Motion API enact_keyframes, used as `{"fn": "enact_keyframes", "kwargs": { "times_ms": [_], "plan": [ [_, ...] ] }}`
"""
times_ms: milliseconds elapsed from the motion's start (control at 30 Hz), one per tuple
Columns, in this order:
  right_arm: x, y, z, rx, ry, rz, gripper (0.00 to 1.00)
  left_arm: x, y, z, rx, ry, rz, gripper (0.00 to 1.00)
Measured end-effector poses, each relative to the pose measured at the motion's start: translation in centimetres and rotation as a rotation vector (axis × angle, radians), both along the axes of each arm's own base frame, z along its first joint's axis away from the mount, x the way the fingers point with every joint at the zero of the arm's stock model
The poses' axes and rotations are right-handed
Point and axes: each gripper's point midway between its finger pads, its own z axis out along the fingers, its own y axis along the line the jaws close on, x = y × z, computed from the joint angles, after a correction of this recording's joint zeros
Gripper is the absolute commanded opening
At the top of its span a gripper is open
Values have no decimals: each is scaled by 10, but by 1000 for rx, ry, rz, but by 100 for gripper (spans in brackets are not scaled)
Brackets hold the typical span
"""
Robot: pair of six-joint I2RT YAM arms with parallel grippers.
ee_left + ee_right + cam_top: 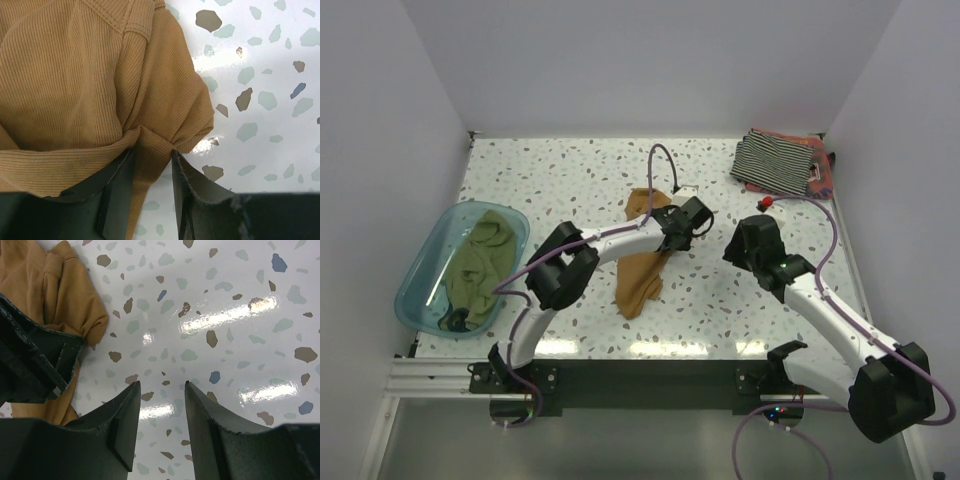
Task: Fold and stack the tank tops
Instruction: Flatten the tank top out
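Observation:
A tan-brown tank top (642,275) lies crumpled in a long strip at the table's middle. My left gripper (667,237) is over its upper part. In the left wrist view the jaws (152,157) are closing on a gathered fold of the ribbed tan cloth (75,90). My right gripper (728,255) hovers just right of it, open, with only bare table between its fingers (161,385). The tan cloth (40,285) and the left gripper's finger (35,360) show at the left of that view. An olive green tank top (480,265) lies in the tub. A striped tank top (775,160) lies on a reddish one (823,180) at the back right.
The translucent teal tub (425,270) stands at the left edge of the speckled table (570,180). A small red cable plug sits on my right gripper's camera. White walls close in the back and both sides.

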Motion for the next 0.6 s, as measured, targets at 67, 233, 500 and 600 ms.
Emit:
{"fn": "enact_keyframes", "kwargs": {
  "times_ms": [67, 233, 500, 600],
  "plan": [
    [0, 0, -1, 2, 2, 2, 45, 0, 0, -1, 3, 2, 0, 35],
    [-1, 1, -1, 4, 3, 4, 45, 1, 1, -1, 11, -3, -1, 17],
    [-2, 4, -2, 15, 9, 18, 45, 2, 3, 0, 24, -11, -8, 0],
    [-4, 7, -2, 31, 10, 35, 45, 1, 3, 5, 13, -13, -11, 0]
  ]
}}
